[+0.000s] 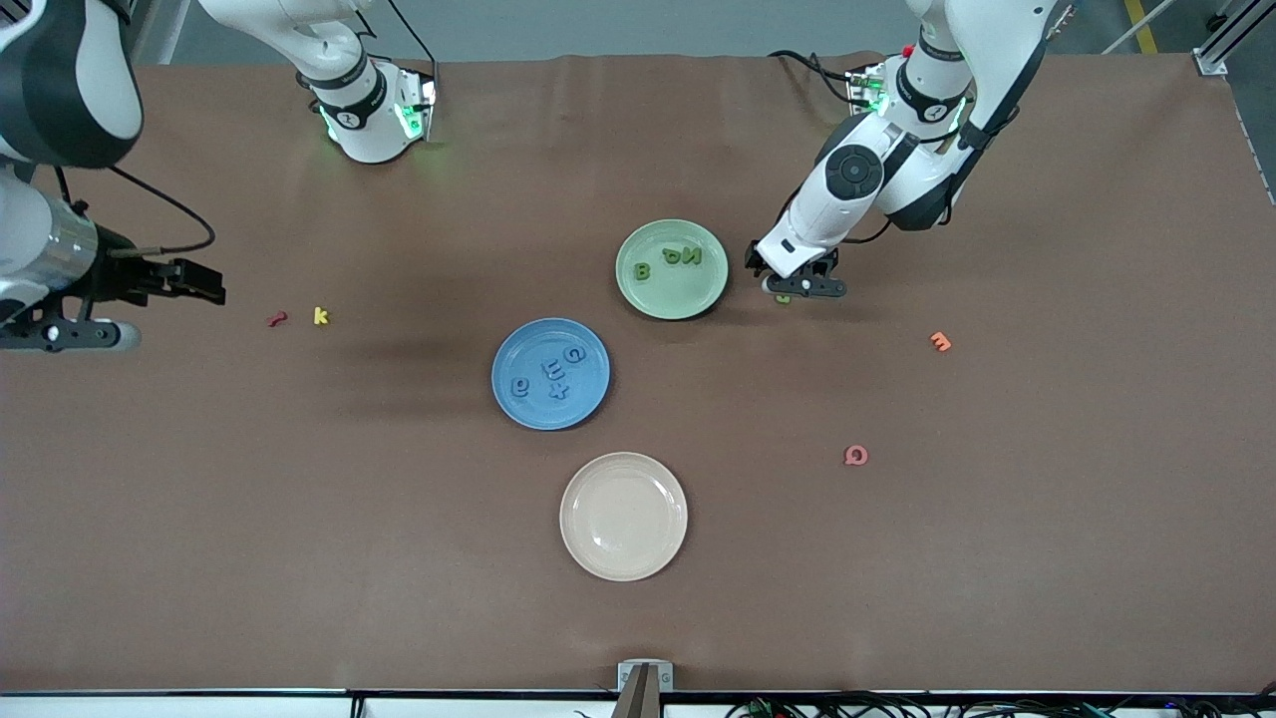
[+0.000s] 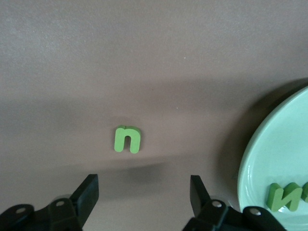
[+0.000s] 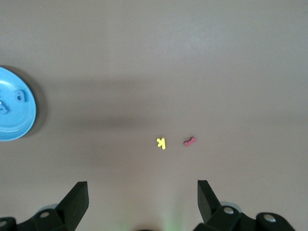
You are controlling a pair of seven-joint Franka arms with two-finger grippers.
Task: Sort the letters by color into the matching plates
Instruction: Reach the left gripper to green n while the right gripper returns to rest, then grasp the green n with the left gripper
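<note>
left gripper (image 1: 803, 286) low over the table (image 1: 1047, 558) just beside the pale green plate (image 1: 672, 269), toward the left arm's end; fingers (image 2: 85, 195) spread wide, nothing between them. green letter n (image 2: 127, 139) flat on the table, apart from the fingertips and near the plate's rim; in the front view only a sliver of it visible under the gripper (image 1: 784, 298). three green letters (image 1: 683, 257) inside the pale green plate, a b (image 1: 643, 270) among them.

blue plate (image 1: 550, 374) nearer to the front camera than the green one, holding four blue letters (image 1: 554, 371), apart from one another. cream plate (image 1: 624, 516) nearer still, bare.

right gripper (image 1: 174, 282) moving up in the air at the right arm's end of the table, fingers (image 3: 77, 199) wide apart and holding nothing. below it, yellow k (image 1: 320, 316) and a small red piece (image 1: 277, 319) side by side on the table, not touching. orange letter (image 1: 940, 342) and pink letter (image 1: 856, 456) loose toward the left arm's end, well apart from each other and from the plates.
</note>
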